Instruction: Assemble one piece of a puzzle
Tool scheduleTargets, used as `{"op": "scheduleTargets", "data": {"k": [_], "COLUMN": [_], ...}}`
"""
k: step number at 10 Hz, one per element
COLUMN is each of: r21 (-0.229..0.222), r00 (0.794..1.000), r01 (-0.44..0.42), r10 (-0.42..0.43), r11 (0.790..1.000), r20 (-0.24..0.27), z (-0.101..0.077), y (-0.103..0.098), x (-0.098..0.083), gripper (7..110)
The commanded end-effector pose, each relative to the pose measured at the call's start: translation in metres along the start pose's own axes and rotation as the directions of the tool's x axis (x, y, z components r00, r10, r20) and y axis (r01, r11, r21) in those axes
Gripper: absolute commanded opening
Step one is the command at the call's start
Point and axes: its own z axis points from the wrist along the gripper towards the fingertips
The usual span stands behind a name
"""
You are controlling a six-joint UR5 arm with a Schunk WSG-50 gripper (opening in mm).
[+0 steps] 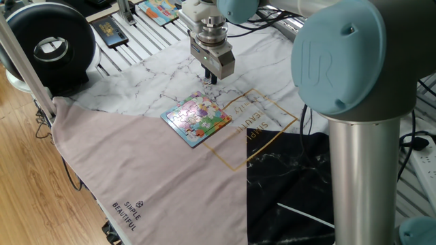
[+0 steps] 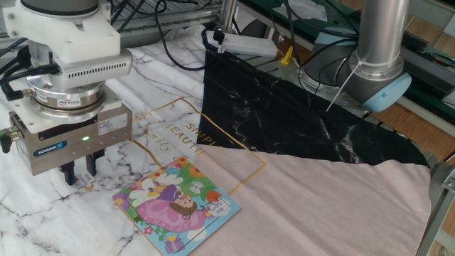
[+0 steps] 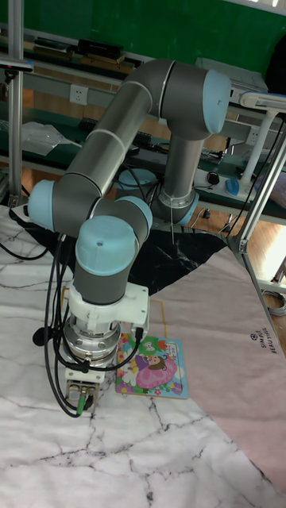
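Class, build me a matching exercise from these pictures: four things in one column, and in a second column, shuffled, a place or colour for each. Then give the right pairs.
Things
1. puzzle
2. end effector
3. dark card
4. black cloth

Places or colours
A. on the slatted surface at the far end of the table
B. on the white marble-print cloth, beside the puzzle's corner
C. lying flat where the marble-print cloth meets the pink one
D. marbled with white veins, next to the gold lettering

Pairs: 1-C, 2-B, 3-A, 4-D

Pincer [image 3: 81, 399] low beside the puzzle [image 3: 152, 366].
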Motion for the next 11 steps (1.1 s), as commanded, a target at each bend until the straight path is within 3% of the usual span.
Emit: {"op": "scheduleTargets", "data": {"k": [1,2,3,8,11], "r21": [0.0,-0.001,-0.001,-0.006,-0.01], "r00": [1.0,1.0,0.999,0.999,0.993], "r01": [-0.024,-0.03,-0.036,-0.044,-0.119], "r10": [0.024,0.03,0.036,0.044,0.119], "r11": [1.0,1.0,0.999,0.999,0.993], "r20": [0.006,0.01,0.01,-0.004,-0.006], "z": [-0.002,-0.003,-0.004,-0.008,-0.014], "y": [0.001,0.001,0.0,0.001,0.001], "x": [0.001,0.0,0.0,0.006,0.008], "gripper": [22,22,7,7,7]}}
